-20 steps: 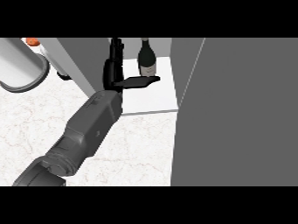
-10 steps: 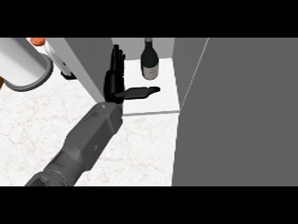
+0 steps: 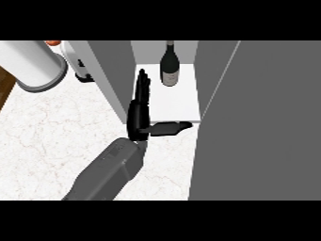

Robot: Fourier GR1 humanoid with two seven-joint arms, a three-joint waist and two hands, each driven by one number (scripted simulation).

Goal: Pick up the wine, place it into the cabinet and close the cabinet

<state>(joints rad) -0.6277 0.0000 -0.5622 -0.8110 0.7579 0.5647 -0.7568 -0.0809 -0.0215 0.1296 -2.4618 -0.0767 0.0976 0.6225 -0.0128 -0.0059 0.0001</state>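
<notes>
The dark glass wine bottle (image 3: 170, 66) stands upright at the back of the grey open-fronted cabinet (image 3: 118, 75), on its white shelf, released. Just in front of the bottle and to its left, the one hand showing (image 3: 140, 109) is open, fingers straight, thumb out, holding nothing; which hand it is I can't tell. The bottle's in, so next comes the tall grey door panel (image 3: 274, 122), right of the bottle.

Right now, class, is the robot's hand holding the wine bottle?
No: the hand is open with straight fingers, apart from the wine bottle, which stands upright alone on the cabinet shelf.
</notes>
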